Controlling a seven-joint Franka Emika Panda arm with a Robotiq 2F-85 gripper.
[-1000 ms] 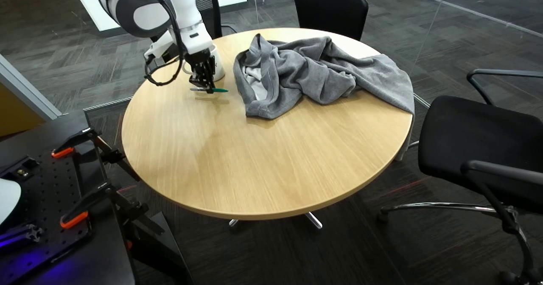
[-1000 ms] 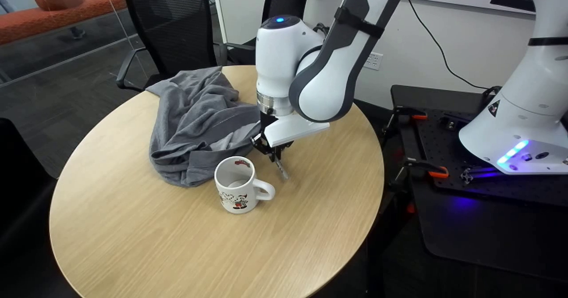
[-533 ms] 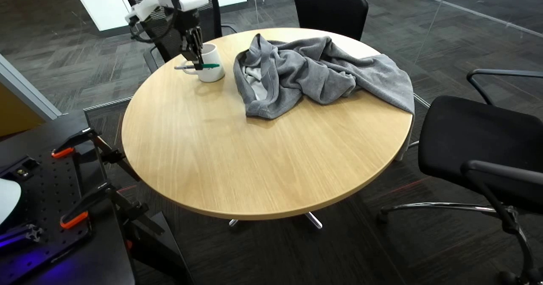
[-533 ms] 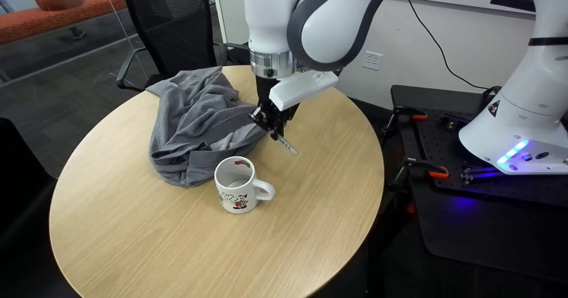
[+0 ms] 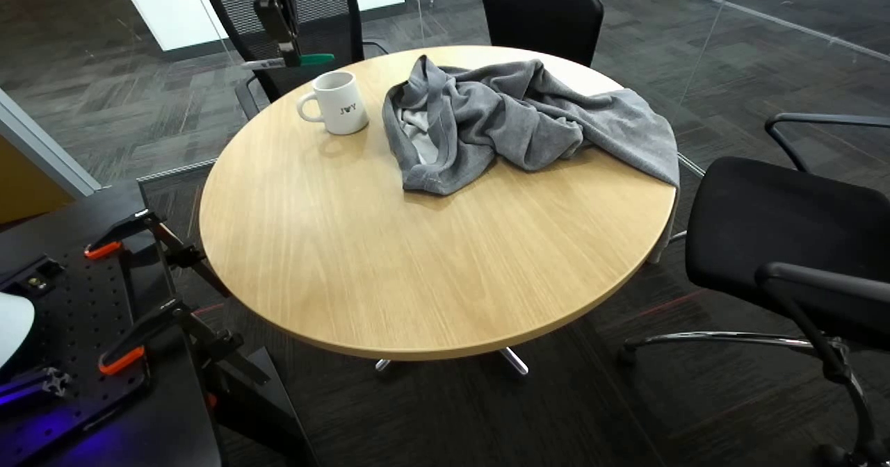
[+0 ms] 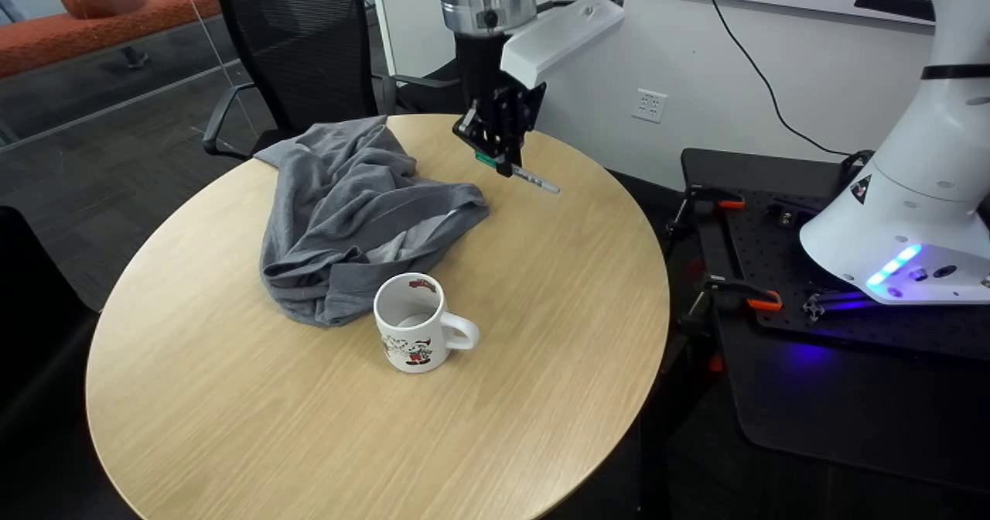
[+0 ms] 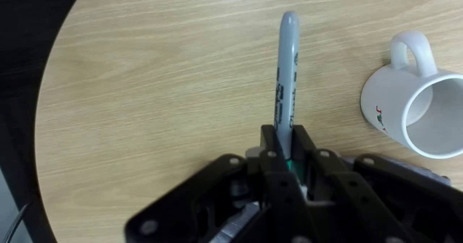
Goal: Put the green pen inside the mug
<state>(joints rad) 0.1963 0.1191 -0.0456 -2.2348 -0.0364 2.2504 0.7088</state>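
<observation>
"Wrist view: where is the green pen (image 7: 285, 85), and what is the state of the gripper (image 7: 284, 136)?"

"The pen is clamped between the two fingers (image 7: 268, 141), its grey barrel (image 6: 535, 179) projecting ahead of them. In both exterior views the green cap (image 5: 317, 59) shows on the opposite side of the grip, so the hold falls near the joint of cap and barrel. The pen is in the air above the table (image 5: 431, 265), lying crosswise to the fingers."

"Where is the mug (image 6: 411, 340)?"

"Upright on the table, mouth upward, well apart from the pen. In the wrist view it stands to the right of the grip. A grey cloth (image 6: 348, 218) lies near it."

"Which step is in hand?"

"By judgement, transport. The grasp is made; the insertion is not yet done."

"What does the next move call for?"

"Probably three actions, in order. Carry the pen across until it is over the mug's mouth. Turn the gripper so that one end of the pen points down; held level, the pen is likely to bridge the rim instead of entering. Lower that end past the rim, then release."
</observation>
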